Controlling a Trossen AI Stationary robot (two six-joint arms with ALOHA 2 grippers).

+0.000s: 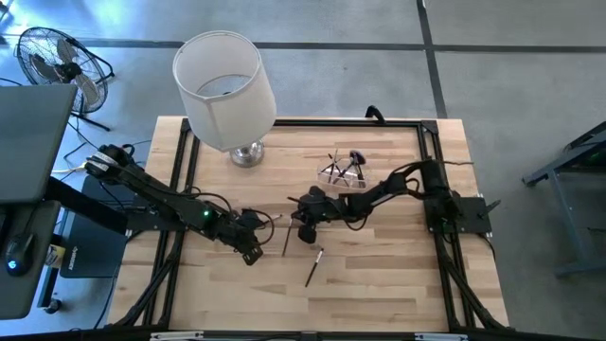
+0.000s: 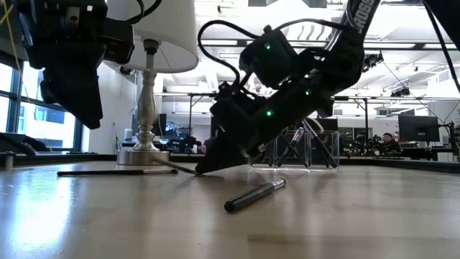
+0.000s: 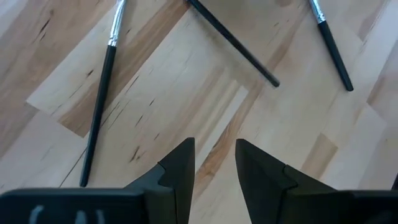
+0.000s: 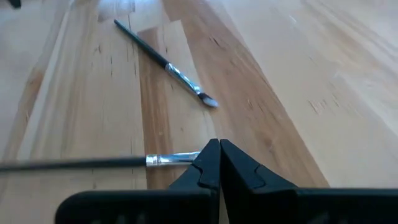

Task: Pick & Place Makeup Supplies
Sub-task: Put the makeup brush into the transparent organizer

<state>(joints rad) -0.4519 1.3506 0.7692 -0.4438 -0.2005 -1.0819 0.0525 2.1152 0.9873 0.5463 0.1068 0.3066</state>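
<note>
My right gripper (image 4: pixel 219 149) is shut at the table surface, near the table's middle (image 1: pixel 306 230), on the end of a thin dark makeup brush (image 4: pixel 93 163) with a silver ferrule. A second brush (image 4: pixel 165 62) lies flat beyond it. Another dark brush (image 2: pixel 255 194) lies on the wood nearer the front edge (image 1: pixel 314 267). My left gripper (image 3: pixel 214 155) is open and hovers above the table (image 1: pixel 251 248), touching nothing; three brushes (image 3: pixel 99 106), (image 3: pixel 233 43), (image 3: pixel 333 43) lie flat ahead of it. My right gripper pinches the brush between its two fingertips at the head end, just past the silver ferrule (image 4: pixel 180 158). The fingers slant down from the table's right and far side. The brush runs off sideways across them, and its handle (image 2: pixel 108 172) lies on the table.
A small clear plastic cup (image 1: pixel 341 172) holding a few brushes stands behind the right gripper. A lamp with a white shade (image 1: pixel 225 85) and metal foot (image 1: pixel 248 154) stands at the far left. Bare wood (image 1: pixel 379 284) stretches along the near edge.
</note>
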